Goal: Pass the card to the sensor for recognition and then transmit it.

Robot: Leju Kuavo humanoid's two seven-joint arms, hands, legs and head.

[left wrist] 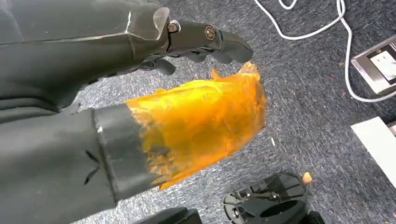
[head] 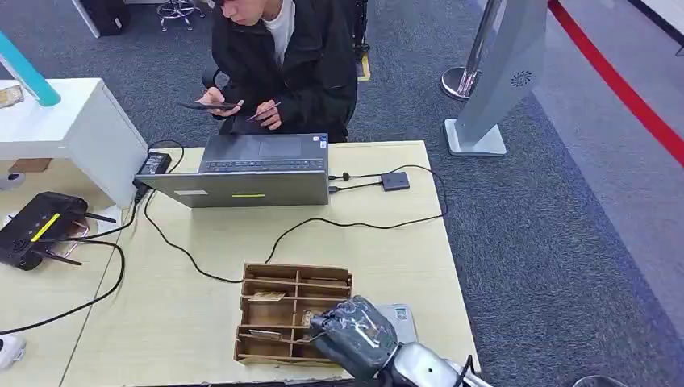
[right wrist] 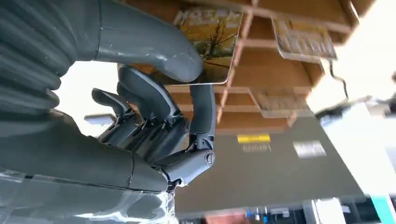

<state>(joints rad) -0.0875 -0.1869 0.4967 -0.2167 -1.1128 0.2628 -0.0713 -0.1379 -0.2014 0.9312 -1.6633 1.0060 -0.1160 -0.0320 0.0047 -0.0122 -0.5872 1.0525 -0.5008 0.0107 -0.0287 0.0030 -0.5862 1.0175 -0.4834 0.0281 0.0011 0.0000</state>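
On the far left of the pale wood surface [head: 387, 242] a black router [head: 36, 230] with a yellow stripe is sitting, its cables trailing toward a grey laptop [head: 250, 173] that is standing open facing the person [head: 282, 60] seated behind it. That person is holding a phone and a thin card-like item. A small dark hub [head: 394, 180] is lying to the right of the laptop, wired to it.

Nearer the robot, a brown cardboard organizer [head: 292, 313] with many compartments is resting on the surface; a few of its slots are holding printed cards. Just right of it a flat grey sensor pad [head: 403, 321] is lying partly under the right hand [head: 351, 329].

In the right wrist view the right hand [right wrist: 154, 112] is pinching a card [right wrist: 212, 44] between thumb and a finger, above the organizer's compartments. The card is showing a yellowish landscape picture with lettering too blurred to read. A yellow label is showing on the laptop lid, its text illegible.

The left hand [left wrist: 187, 98] is hanging over blue-grey carpet, its thumb wrapped in orange tape, fingers apart and holding nothing.

Right of the surface, grey carpet with a red stripe is running past a white kiosk stand [head: 504, 81].
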